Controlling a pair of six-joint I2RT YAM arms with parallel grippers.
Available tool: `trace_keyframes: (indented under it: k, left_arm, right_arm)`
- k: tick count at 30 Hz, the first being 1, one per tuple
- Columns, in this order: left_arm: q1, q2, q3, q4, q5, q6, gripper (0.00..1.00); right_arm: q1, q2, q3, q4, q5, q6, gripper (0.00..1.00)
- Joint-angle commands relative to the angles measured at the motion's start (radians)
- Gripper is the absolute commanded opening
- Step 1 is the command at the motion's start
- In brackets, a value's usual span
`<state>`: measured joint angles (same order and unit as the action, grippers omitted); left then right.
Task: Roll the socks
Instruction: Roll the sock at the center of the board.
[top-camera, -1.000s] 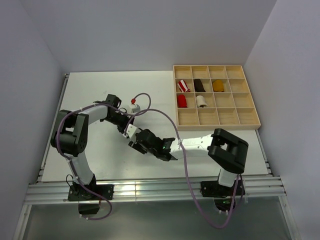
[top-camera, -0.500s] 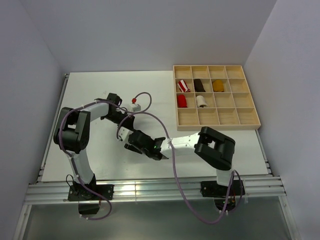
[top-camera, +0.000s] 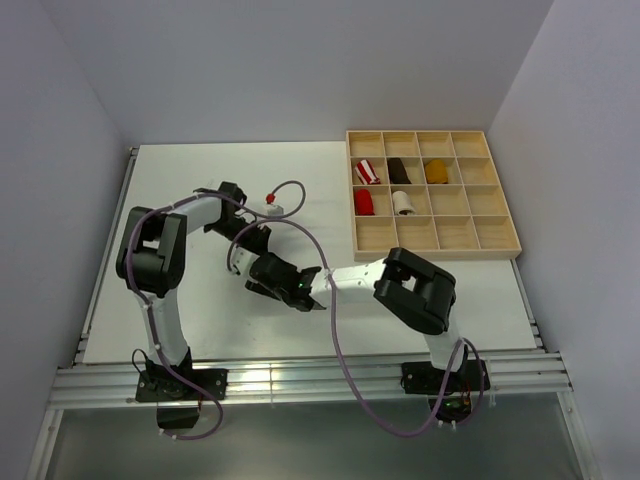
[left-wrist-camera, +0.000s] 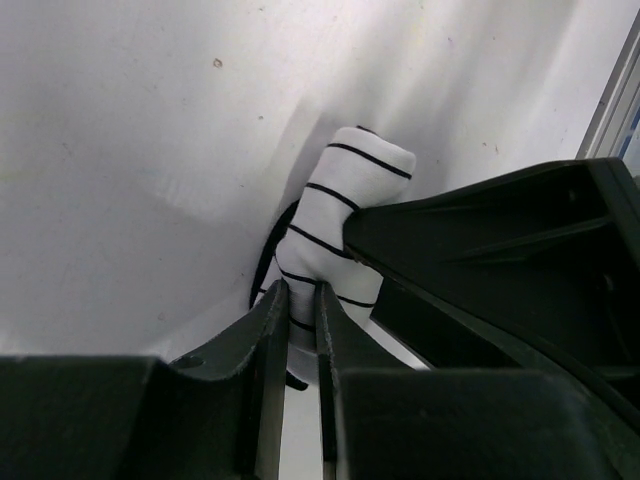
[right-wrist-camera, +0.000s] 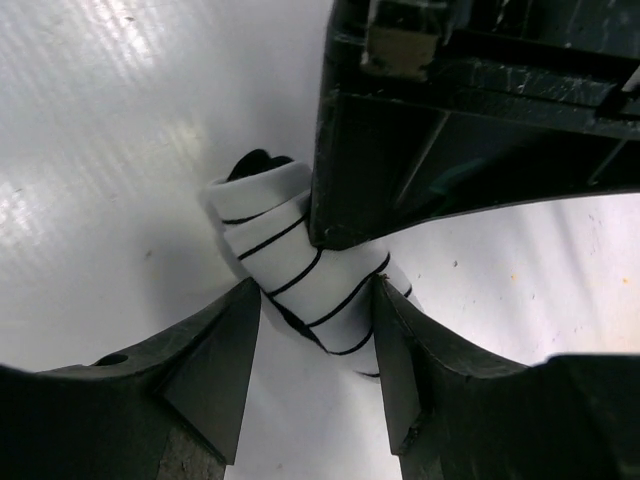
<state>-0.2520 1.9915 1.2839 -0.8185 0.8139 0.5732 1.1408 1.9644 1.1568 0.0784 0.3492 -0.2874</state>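
Note:
The white sock with thin black stripes (top-camera: 240, 263) lies rolled on the white table, left of centre. In the left wrist view it (left-wrist-camera: 345, 185) stands as a short roll, and my left gripper (left-wrist-camera: 300, 292) is shut, pinching its near end. My left gripper (top-camera: 247, 248) sits just behind it in the top view. My right gripper (top-camera: 268, 284) meets it from the right. In the right wrist view its fingers (right-wrist-camera: 385, 330) stand open on both sides of the roll (right-wrist-camera: 285, 250). The cream sock with a brown band (top-camera: 404, 203) lies rolled in a tray cell.
A wooden compartment tray (top-camera: 435, 250) stands at the back right. It holds a red bundle (top-camera: 363, 203), a red-and-white striped one (top-camera: 368, 171), a dark brown one (top-camera: 399, 171) and a mustard one (top-camera: 436, 171). Purple cables loop over both arms.
My right arm has slid left across the table until its gripper stands open round the striped sock. My left gripper has stayed on the sock, hardly moving.

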Motion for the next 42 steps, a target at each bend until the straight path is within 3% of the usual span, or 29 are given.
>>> trace_keyframes:
  k: [1, 16, 25, 42]
  left_arm:
    - [-0.003, 0.069, 0.012, -0.024, -0.114, 0.057, 0.01]
    - [0.03, 0.197, 0.235, -0.131, -0.006, -0.009, 0.05]
    - [0.04, 0.279, 0.367, -0.231, 0.044, -0.03, 0.12]
    - [0.04, 0.352, 0.479, -0.344, 0.041, -0.009, 0.15]
  right_arm:
    - [-0.042, 0.039, 0.043, -0.045, -0.056, 0.016, 0.55]
    - [-0.111, 0.102, 0.121, -0.144, -0.191, 0.062, 0.44]
    - [-0.148, 0.145, 0.185, -0.236, -0.294, 0.077, 0.46]
    - [-0.18, 0.264, 0.333, -0.434, -0.397, 0.074, 0.49]
